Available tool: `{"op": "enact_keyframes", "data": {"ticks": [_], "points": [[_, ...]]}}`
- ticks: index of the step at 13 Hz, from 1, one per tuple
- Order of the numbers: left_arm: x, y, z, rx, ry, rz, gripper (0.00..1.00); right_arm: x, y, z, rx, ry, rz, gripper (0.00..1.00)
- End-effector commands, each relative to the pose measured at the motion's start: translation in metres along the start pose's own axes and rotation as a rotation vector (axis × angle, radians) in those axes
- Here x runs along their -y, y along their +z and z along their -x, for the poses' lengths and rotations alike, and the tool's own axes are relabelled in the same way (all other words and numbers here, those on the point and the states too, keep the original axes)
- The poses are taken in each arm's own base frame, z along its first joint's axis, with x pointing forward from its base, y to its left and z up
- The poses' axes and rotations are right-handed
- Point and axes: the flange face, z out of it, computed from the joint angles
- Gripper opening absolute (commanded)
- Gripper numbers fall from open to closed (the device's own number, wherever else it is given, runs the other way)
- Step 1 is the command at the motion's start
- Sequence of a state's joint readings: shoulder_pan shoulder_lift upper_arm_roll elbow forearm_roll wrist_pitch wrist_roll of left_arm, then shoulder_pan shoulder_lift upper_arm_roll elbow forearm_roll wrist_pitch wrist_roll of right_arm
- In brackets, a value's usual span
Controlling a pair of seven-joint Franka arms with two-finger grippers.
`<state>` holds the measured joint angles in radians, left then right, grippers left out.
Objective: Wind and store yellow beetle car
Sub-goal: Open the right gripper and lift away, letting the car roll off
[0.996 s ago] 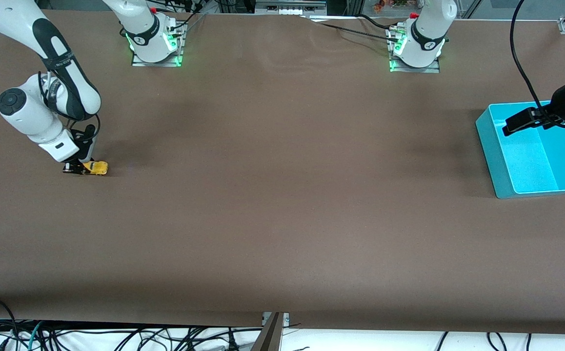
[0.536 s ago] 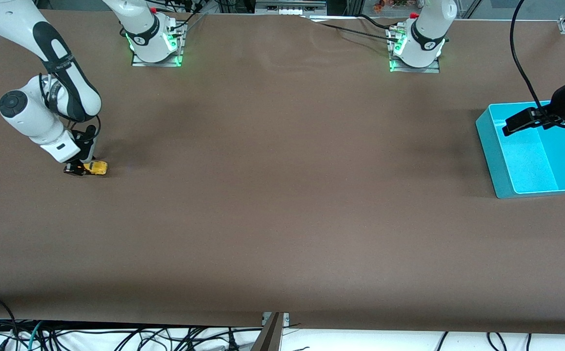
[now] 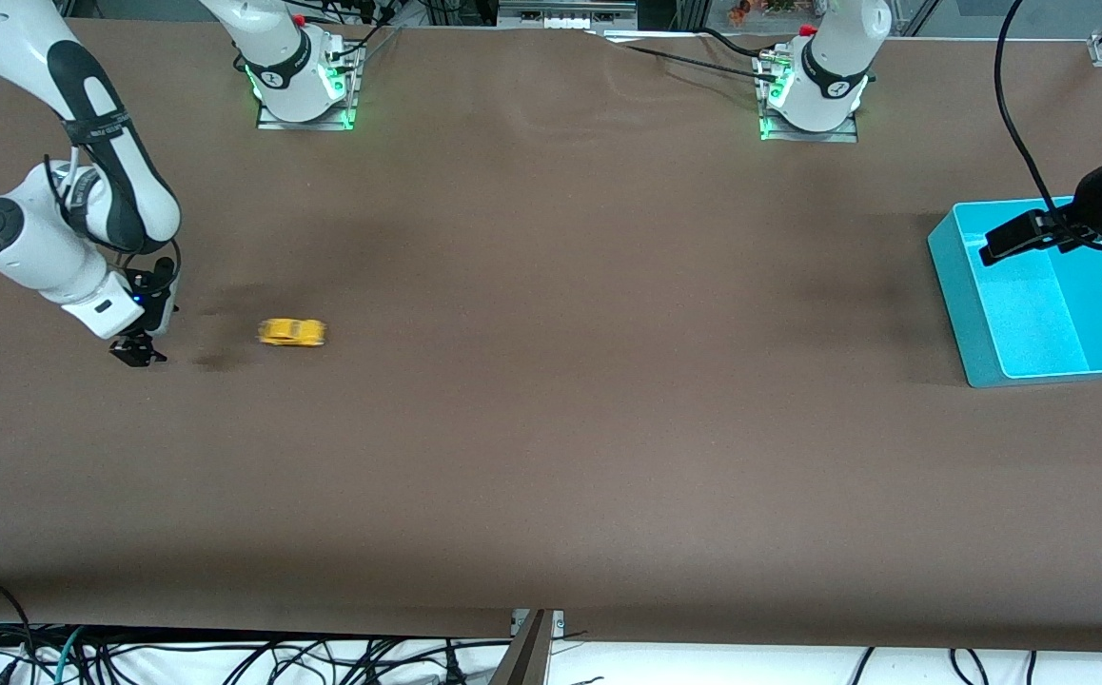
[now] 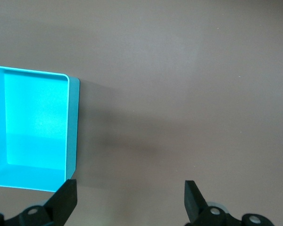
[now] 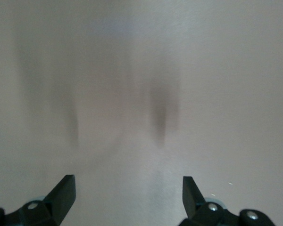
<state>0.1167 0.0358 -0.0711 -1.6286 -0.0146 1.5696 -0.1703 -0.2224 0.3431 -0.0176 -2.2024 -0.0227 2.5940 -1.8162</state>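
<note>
Right gripper [image 3: 137, 357] hangs low with fingers spread wide; left gripper [image 3: 1013, 240], also spread, waits raised.

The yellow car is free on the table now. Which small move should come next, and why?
Probably the left gripper, open over the cyan bin, should wait raised while the yellow beetle car rolls. The car is blurred on the table, apart from the open right gripper, and the bin lies toward the left arm's end.

Bare table [image 3: 551, 428] around yellow beetle car [image 3: 292, 332]; cyan bin [image 3: 965, 304] walls apparently sole obstacle.
</note>
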Motion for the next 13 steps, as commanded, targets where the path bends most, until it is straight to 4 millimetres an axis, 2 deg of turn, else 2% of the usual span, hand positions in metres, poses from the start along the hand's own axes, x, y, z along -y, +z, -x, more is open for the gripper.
{"op": "enact_keyframes", "data": {"ticks": [1,5,10,13], "points": [[-0.003,-0.005,-0.003,-0.013,0.015,-0.015,1.00,-0.021,-0.025,0.002,-0.025,0.005,-0.026,1.00],[-0.002,-0.005,-0.003,-0.013,0.014,-0.015,1.00,-0.056,-0.074,0.007,-0.055,0.054,-0.043,1.00],[-0.002,-0.006,-0.003,-0.015,0.014,-0.015,1.00,-0.084,-0.128,0.012,-0.064,0.255,-0.037,1.00],[-0.002,-0.006,-0.003,-0.015,0.014,-0.015,1.00,-0.102,-0.168,-0.007,-0.075,0.410,-0.048,1.00]]}}
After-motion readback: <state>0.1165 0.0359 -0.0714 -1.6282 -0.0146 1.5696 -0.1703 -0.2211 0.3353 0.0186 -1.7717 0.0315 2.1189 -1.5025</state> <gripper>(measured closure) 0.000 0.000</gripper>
